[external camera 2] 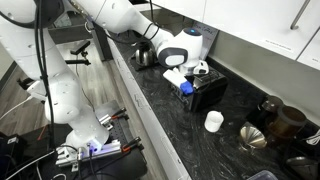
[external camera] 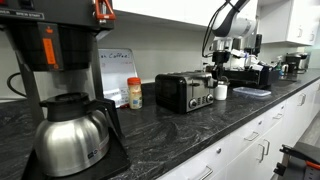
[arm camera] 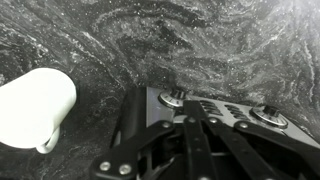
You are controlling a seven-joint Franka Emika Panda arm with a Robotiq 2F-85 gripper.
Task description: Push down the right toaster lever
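The toaster (external camera: 185,91) stands mid-counter, black with a chrome front panel; it also shows in an exterior view (external camera 2: 208,93). My gripper (external camera: 217,68) hangs over the toaster's right end, fingers pointing down at it (external camera 2: 193,72). In the wrist view the gripper (arm camera: 190,108) is shut, nothing between its fingers, tips lying over the chrome panel (arm camera: 215,108) between two round knobs (arm camera: 173,98). The right toaster lever is hidden under the fingers there and too small to make out in the exterior views.
A white cup (external camera: 221,91) (arm camera: 35,105) stands close beside the toaster. A black coffee maker (external camera: 50,50) with a steel carafe (external camera: 72,135) fills the near counter. A small jar (external camera: 134,93) and more appliances (external camera 2: 285,120) stand along the wall.
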